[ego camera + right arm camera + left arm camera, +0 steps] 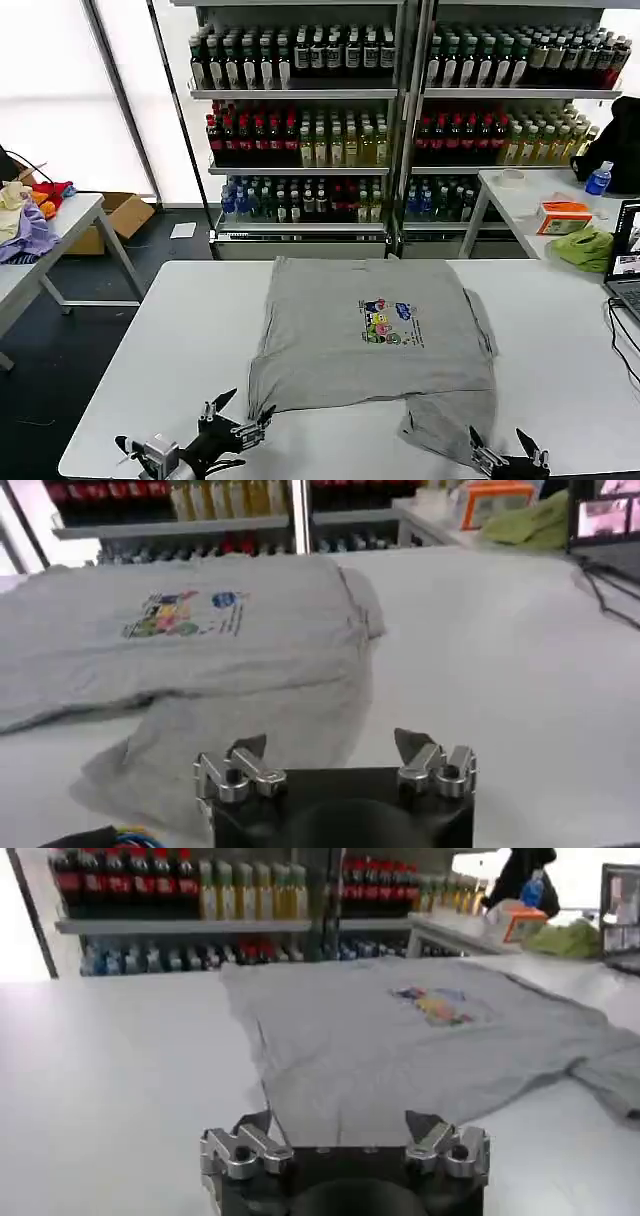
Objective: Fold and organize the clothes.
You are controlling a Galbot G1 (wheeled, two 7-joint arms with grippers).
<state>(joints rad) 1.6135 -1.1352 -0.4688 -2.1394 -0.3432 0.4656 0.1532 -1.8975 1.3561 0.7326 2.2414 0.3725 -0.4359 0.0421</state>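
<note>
A light grey short-sleeved shirt (pixel 370 335) with a small multicoloured chest print (pixel 388 322) lies spread on the white table (pixel 190 340). A fold of it bunches at the near right corner (pixel 445 425). My left gripper (pixel 238 408) is open at the table's near edge, just left of the shirt's near left corner. In the left wrist view the left gripper (pixel 340 1120) has the shirt (pixel 400 1038) just beyond its fingers. My right gripper (pixel 508 442) is open at the near edge, beside the bunched fold. In the right wrist view the right gripper (pixel 330 745) faces the fold (pixel 250 730).
Shelves of bottles (pixel 400 110) stand behind the table. A side table at the right holds a lime-green cloth (pixel 583 246), an orange box (pixel 563 215) and a laptop (pixel 626 265). At the left, another table (pixel 40 240) carries lavender and red fabrics. A cardboard box (pixel 118 215) sits on the floor.
</note>
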